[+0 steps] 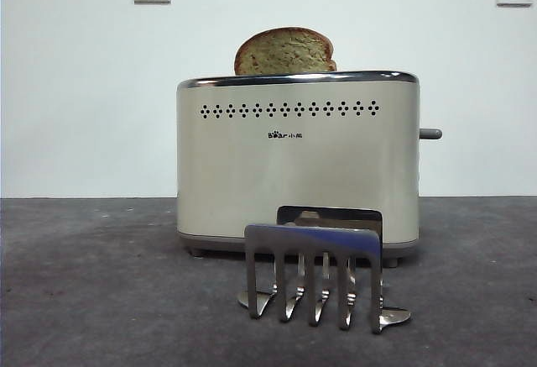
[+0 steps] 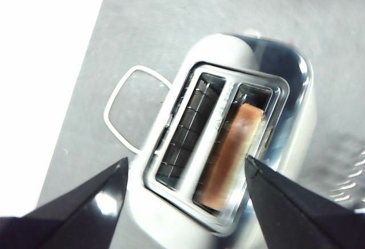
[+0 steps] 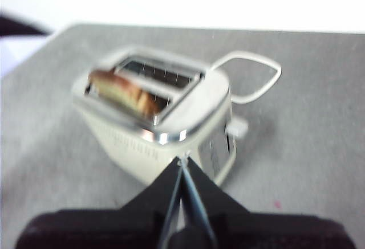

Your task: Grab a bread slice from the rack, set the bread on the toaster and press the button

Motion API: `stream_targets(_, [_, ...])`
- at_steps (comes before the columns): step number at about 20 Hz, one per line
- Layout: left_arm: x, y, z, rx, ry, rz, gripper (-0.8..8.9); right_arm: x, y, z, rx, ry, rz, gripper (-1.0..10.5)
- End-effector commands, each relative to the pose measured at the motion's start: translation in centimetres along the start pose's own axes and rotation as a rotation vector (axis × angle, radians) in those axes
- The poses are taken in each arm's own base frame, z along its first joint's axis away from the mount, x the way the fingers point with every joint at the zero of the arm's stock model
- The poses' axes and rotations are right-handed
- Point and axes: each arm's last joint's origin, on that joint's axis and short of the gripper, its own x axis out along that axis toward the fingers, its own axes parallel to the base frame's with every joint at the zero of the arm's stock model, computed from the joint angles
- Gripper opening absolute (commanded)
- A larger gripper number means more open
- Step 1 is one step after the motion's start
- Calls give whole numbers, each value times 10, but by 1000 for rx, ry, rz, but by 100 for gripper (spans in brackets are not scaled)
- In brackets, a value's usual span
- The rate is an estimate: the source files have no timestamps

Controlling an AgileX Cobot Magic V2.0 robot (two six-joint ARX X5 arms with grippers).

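Bread slice [image 1: 285, 52] speckled tan, dark-crusted, upright in toaster [image 1: 298, 165] slot, left tool [image 2: 185, 172] spread empty, right tool [image 3: 182, 160] closed.

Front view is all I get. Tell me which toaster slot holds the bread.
Observer: The slice of bread stands in the slot of the toaster farther from the white cord loop; the other slot is empty.
Operator: Report the left gripper.
Observer: The left gripper hovers open above the slots, holding nothing.
Operator: Now the right.
Observer: The right gripper is shut, aimed at the toaster's narrow end, apart from it.
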Motion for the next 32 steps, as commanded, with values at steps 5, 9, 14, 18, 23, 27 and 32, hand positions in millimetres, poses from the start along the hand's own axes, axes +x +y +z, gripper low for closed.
stream_targets(5, [-35, -24, -12, -401, 134, -105, 17, 90, -43, 17, 351, 112, 252, -3])
stream_targets(9, [-45, -23, -13, -524, 118, -93, 17, 131, -67, 14, 489, 164, 292, -3])
stream_targets(14, [-64, -26, -15, -591, 52, -167, 17, 175, -96, 2, 596, 250, 345, -7])
stream_targets(18, [-78, -29, -17, -601, 15, -188, 17, 196, -108, -5, 618, 274, 338, -7])
stream_targets(23, [-90, -34, -22, -617, 1, -189, 17, 214, -119, -10, 641, 298, 306, -8])
stream_targets(27, [-91, -40, -31, -640, 25, -196, 17, 224, -124, -17, 672, 331, 298, -7])
stream_targets(32, [-87, -52, -47, -666, 86, -212, 17, 229, -127, -24, 701, 367, 289, -8])
